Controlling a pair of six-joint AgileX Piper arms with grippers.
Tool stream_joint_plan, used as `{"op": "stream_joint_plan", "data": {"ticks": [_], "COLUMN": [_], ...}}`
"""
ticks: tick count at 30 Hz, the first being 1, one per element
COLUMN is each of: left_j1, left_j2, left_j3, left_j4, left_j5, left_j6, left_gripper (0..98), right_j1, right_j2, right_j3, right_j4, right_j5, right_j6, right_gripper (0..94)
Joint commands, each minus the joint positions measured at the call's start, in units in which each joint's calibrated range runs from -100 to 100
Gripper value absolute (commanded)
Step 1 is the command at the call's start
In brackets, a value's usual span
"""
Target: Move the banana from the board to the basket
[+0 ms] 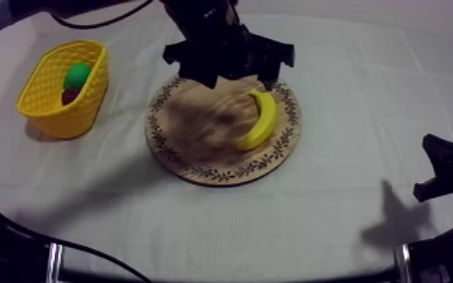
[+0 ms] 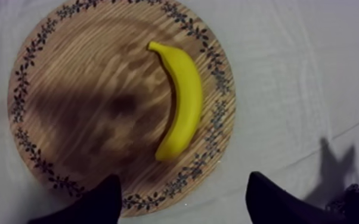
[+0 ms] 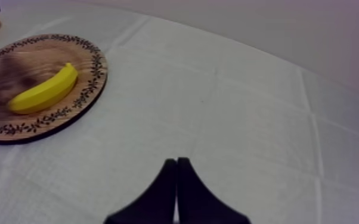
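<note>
Over the grey-white cloth (image 1: 350, 113), left fingers (image 2: 92, 202) gape empty near the banana (image 2: 182, 101); right fingers (image 3: 158, 199) pressed together.

Board (image 2: 98, 71): wood, visible straight grain, matt, with a dark printed leaf pattern along the rim. Banana (image 2: 182, 101): smooth yellow skin, plastic-looking, faint sheen. Basket (image 1: 64, 113): yellow openwork lattice, plastic-looking. Counter cloth (image 1: 335, 203): matt grey-white fabric, finely textured, creased in straight lines.

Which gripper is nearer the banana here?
Left. The left gripper, jaws open, hovers over the wooden board close to the banana; the right gripper, jaws shut, sits over cloth well off the board.
</note>
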Motion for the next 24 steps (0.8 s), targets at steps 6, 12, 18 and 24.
{"op": "stream_joint_plan", "data": {"ticks": [6,12,18,24], "left_j1": [-0.1,0.1,0.4,0.5], "left_j2": [4.1,8.2,12.5,16.7], "left_j3": [-1.3,-3.8,-7.3,-10.8], "left_j4": [0.56,1.46,1.82,1.70], "left_j5": [-0.5,-1.1,-1.2,-1.2], "left_j6": [0.7,0.4,1.1,1.3], "left_gripper": [79.8,78.7,79.1,78.7], "right_j1": [0.0,0.0,0.0,0.0], "right_j2": [0.0,0.0,0.0,0.0], "right_j3": [0.0,0.0,0.0,0.0], "right_j4": [0.0,0.0,0.0,0.0], "right_j5": [0.0,0.0,0.0,0.0], "right_j6": [0.0,0.0,0.0,0.0], "right_gripper": [0.3,0.3,0.3,0.3]}}
